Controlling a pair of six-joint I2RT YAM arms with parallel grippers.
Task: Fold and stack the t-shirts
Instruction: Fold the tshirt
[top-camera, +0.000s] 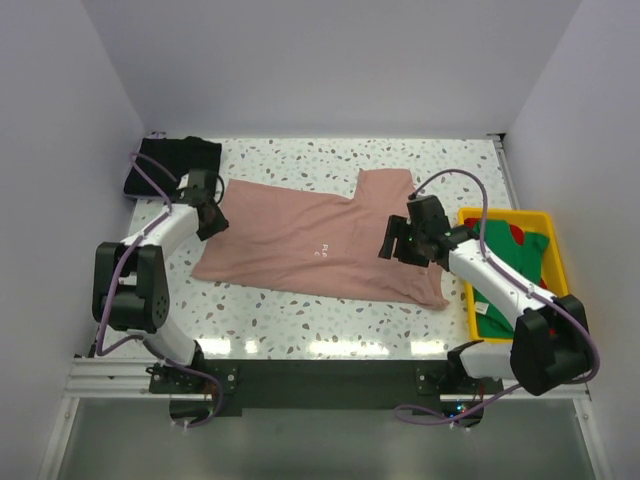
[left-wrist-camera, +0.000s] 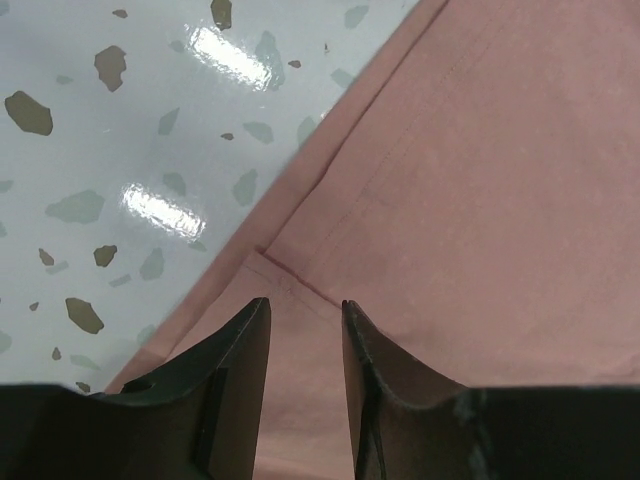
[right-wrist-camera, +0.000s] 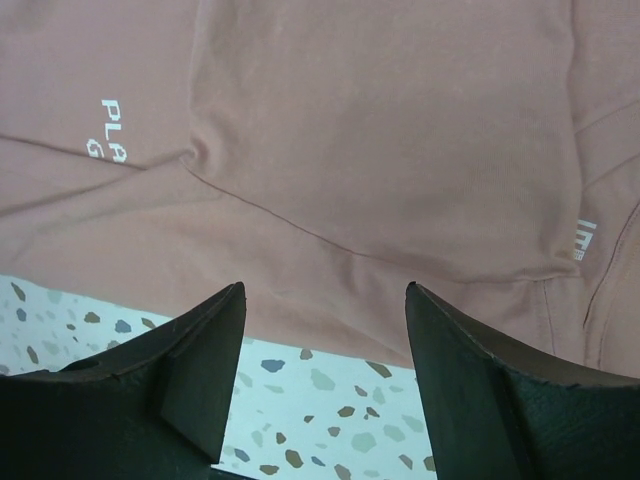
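The dusty-pink t-shirt (top-camera: 310, 240) lies spread across the middle of the table, with small white text (top-camera: 320, 250) on it. My left gripper (top-camera: 210, 215) hovers over its left edge, jaws a little apart and empty; the left wrist view shows pink cloth (left-wrist-camera: 480, 150) and a seam under the gripper (left-wrist-camera: 305, 302). My right gripper (top-camera: 395, 240) is wide open and empty over the shirt's right part; in the right wrist view it (right-wrist-camera: 325, 285) is above the shirt's (right-wrist-camera: 380, 120) near hem. A folded black t-shirt (top-camera: 178, 160) lies at the far left corner.
A yellow bin (top-camera: 508, 213) stands at the right edge and holds a green shirt (top-camera: 520, 265) and a red one (top-camera: 516, 232). The speckled table (top-camera: 300, 310) shows bare in front of the pink shirt. White walls close in the far side and both sides.
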